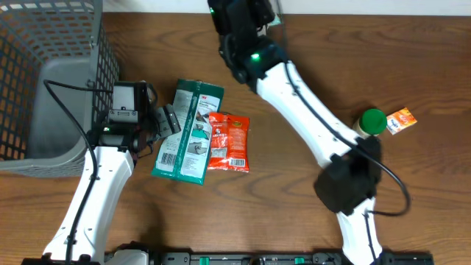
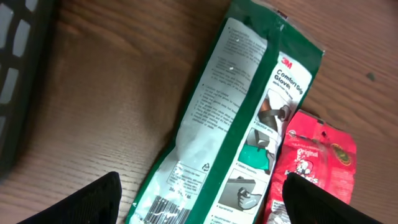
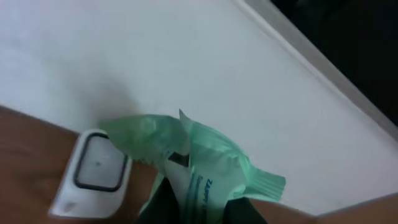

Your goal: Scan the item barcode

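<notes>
Right claw (image 3: 199, 208), mostly cropped, pinches pale green crinkly plastic packet (image 3: 208, 155), print blurred, beside white rounded dark-windowed device (image 3: 93, 168); left claw (image 2: 202, 202) spread, only tips showing.

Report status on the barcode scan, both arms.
Right gripper shut on pale green crinkly plastic packet, held beside white scanner with dark window. Left gripper open above dark green glove pack. Nothing seen between packet and scanner.
</notes>
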Tool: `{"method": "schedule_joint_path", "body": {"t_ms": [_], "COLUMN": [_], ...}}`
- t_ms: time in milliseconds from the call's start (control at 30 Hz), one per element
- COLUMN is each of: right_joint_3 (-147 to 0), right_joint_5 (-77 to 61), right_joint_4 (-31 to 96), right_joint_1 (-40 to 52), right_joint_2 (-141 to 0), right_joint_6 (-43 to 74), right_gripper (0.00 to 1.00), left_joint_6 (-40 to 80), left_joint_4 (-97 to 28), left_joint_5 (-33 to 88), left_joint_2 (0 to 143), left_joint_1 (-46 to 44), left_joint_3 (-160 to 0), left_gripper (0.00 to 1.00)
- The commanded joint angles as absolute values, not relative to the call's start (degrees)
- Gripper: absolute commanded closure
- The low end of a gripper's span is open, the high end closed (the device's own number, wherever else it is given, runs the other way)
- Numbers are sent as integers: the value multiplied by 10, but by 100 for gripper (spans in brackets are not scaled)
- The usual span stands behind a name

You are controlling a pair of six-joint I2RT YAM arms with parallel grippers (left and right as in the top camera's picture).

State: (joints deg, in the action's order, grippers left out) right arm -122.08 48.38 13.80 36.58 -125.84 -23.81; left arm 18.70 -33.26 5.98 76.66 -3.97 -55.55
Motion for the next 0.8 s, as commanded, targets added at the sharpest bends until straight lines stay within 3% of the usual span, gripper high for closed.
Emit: {"method": "schedule_joint_path", "body": {"t_ms": [0, 167, 400, 767], "right_joint_3": [-1230, -1230, -1230, -1230], "right_joint_5": [535, 514, 453, 363], "right_joint_4": [35, -167, -349, -358], "right_joint_1": [362, 352, 329, 305], "right_joint_2": [-1305, -1391, -1483, -1504], "right_joint_6": [-372, -438, -532, -484], "right_gripper": [99, 99, 99, 99], "left_joint_6": [192, 192, 192, 192], "left_joint_4": [-334, -334, -334, -334], "left_joint_5": [53, 53, 53, 53], "left_joint_2": [766, 766, 766, 766], "left_joint_1": [-39, -39, -39, -39], "left_joint_3": [-565, -565, -565, -565], "left_gripper": [17, 17, 17, 17]}}
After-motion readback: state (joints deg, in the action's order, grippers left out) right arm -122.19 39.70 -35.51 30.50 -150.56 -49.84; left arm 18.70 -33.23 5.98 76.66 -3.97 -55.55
